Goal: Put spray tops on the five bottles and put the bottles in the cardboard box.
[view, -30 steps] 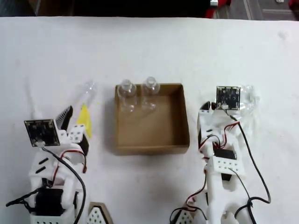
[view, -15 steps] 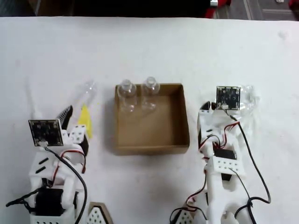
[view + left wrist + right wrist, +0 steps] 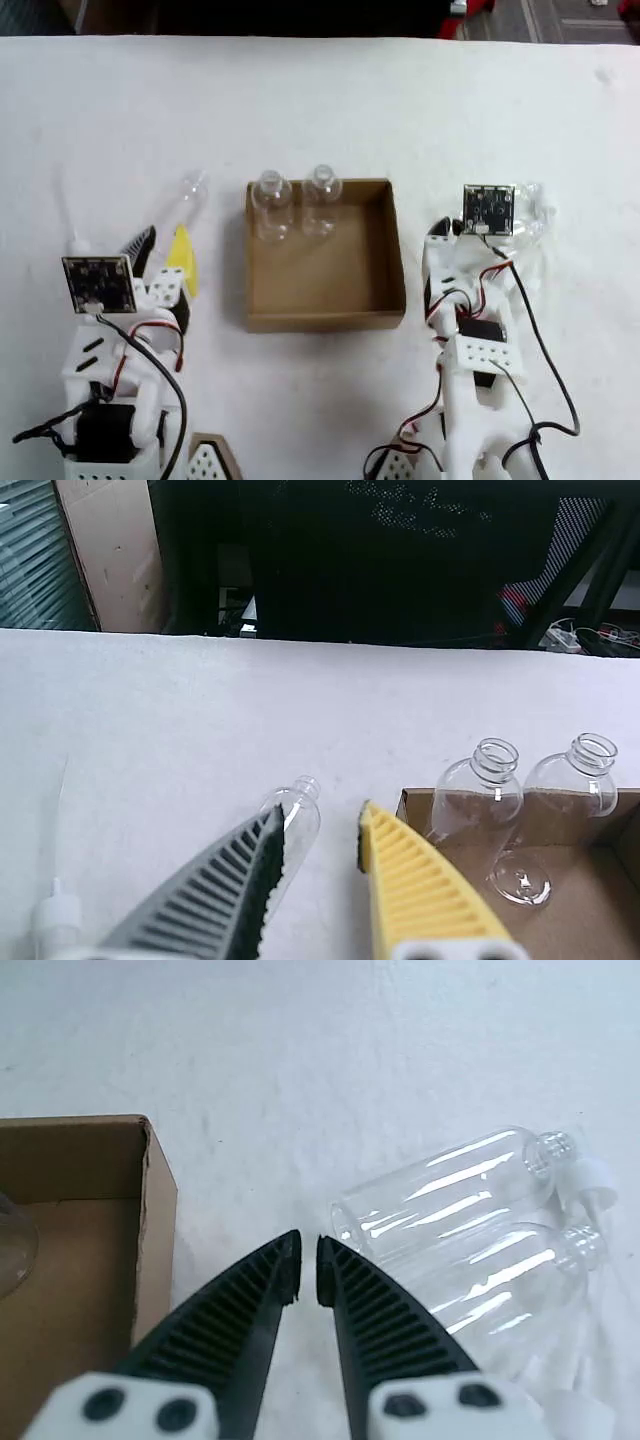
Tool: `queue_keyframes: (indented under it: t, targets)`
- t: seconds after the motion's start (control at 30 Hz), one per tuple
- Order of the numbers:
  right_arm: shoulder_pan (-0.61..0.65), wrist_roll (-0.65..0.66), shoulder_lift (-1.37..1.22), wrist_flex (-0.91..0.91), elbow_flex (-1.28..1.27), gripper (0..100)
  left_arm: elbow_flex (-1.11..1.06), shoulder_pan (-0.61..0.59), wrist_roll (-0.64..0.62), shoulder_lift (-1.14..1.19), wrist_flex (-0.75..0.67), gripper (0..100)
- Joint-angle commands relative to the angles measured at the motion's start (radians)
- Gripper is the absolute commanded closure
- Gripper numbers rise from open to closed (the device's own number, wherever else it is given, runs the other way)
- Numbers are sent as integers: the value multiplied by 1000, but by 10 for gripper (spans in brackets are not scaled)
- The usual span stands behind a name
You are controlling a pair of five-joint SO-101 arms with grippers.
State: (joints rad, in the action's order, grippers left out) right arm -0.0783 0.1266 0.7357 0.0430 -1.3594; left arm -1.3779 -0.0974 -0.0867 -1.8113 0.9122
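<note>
On the surface (image 3: 300, 100), high view, two uncapped bottles (image 3: 271, 205) stand in the cardboard box (image 3: 325, 321); left wrist view, left gripper (image 3: 320, 814) wide before a lying bottle (image 3: 298, 822), light, slick, likely best pinched mid-body; right wrist view, right gripper (image 3: 306, 1258) near-closed, empty, beside two bottles (image 3: 450, 1185).
</note>
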Motion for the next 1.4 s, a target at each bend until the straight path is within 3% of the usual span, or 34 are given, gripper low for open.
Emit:
queue_keyframes:
  t: [0.0, 0.6, 0.87, 0.97, 1.1, 1.37]
  targets:
    - [8, 15, 10, -24, 8, 977, 9, -7, 3, -1, -20, 880]
    - [4, 15, 10, -24, 8, 977, 23, -85, 12, -2, 8, 880]
    - [2, 15, 10, -24, 8, 977, 69, -79, 180, 41, -54, 935]
    - [2, 15, 10, -24, 8, 977, 164, -79, 180, 185, -58, 934]
    - [2, 15, 10, -24, 8, 977, 376, -67, 199, 542, -58, 934]
    - [5, 15, 10, -24, 8, 977, 893, 25, 436, 1317, 61, 934]
